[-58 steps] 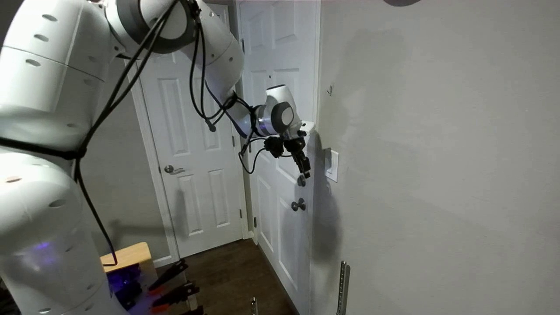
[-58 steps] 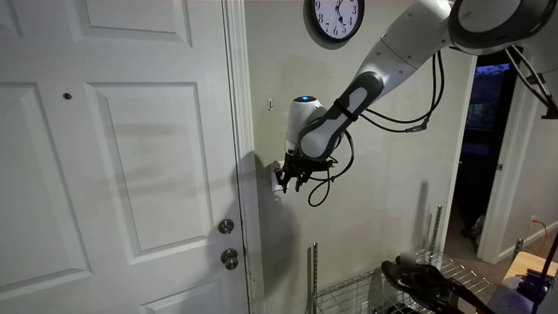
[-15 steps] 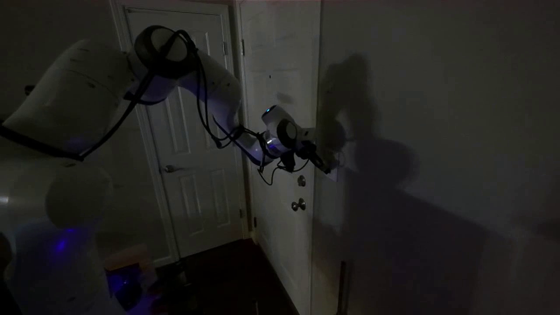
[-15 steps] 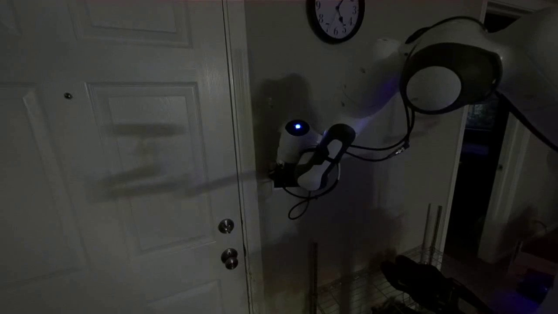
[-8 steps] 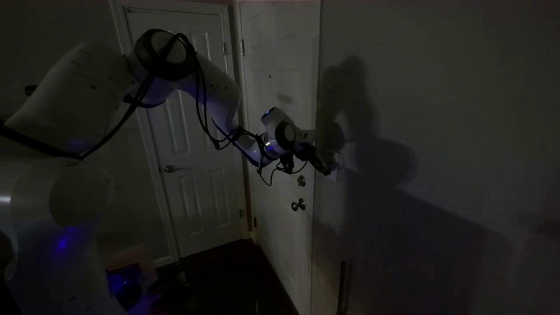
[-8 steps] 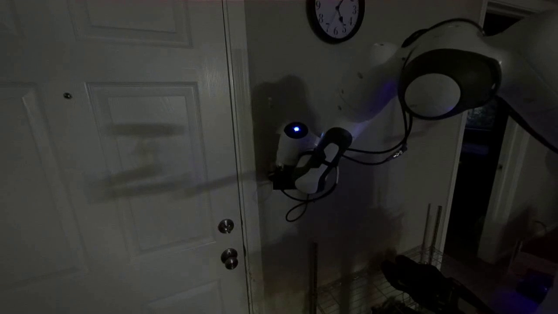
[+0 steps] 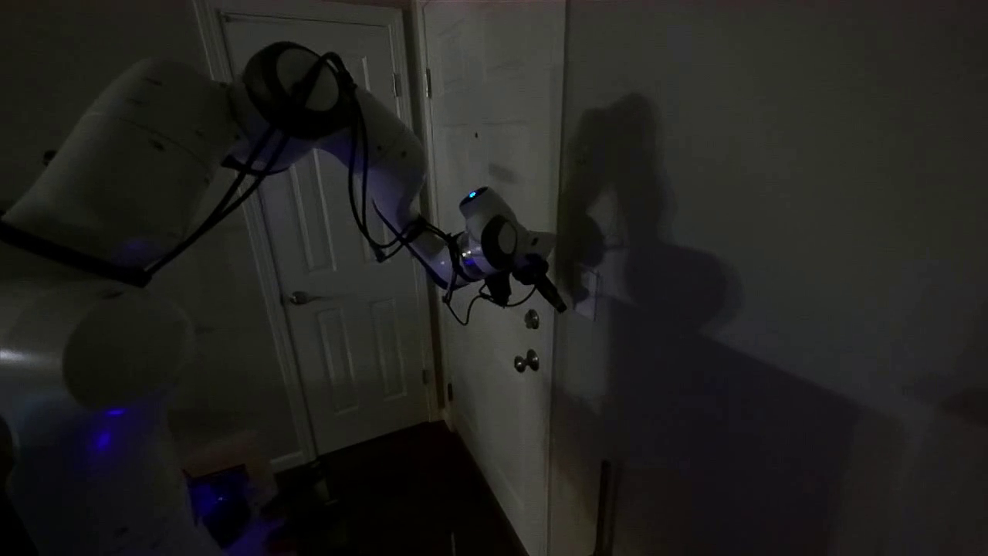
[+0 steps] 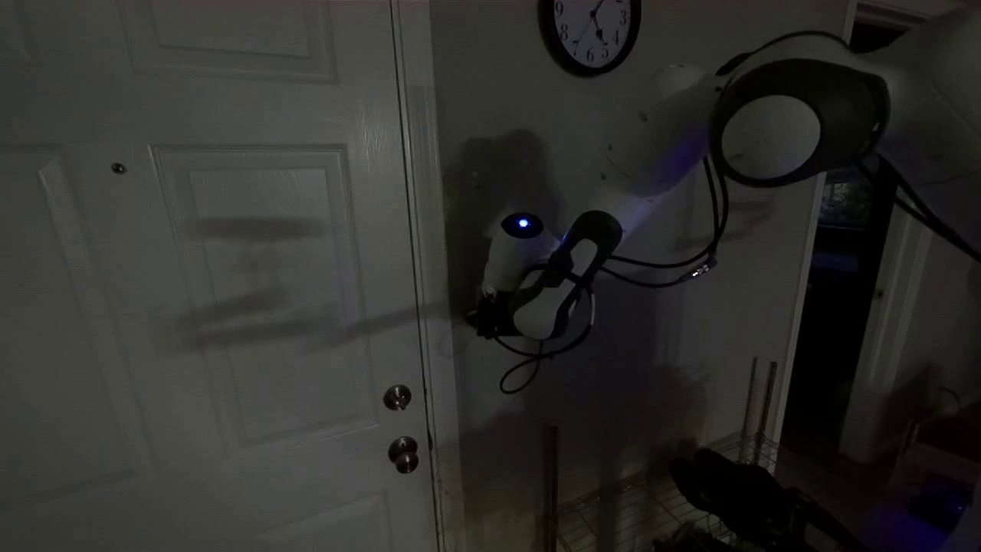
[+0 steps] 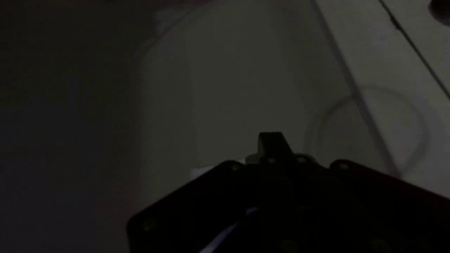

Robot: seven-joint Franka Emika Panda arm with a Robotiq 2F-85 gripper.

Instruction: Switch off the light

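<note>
Two jaws, clenched together and angled downward, close by the pale switch plate (image 7: 588, 298) in near-darkness

Arm (image 7: 131, 162): grey-white rounded sections with small dark holes (image 7: 157, 145), in both exterior views.
Elbow cap (image 8: 770, 138): pale disc inside a black ring (image 8: 854, 119), upper right in an exterior view.
Cables (image 8: 719, 230): black, thin, looping.
Wrist lamp (image 8: 523, 223): bright blue dot on a dark oval (image 8: 535, 227), mid-frame.
Gripper (image 9: 270, 134): black with round screw heads (image 9: 344, 166), bottom of the wrist view.

Nos. 3, 4, 5, 6, 7, 8, 9 on wall clock (image 8: 590, 34), in an ext. view
</note>
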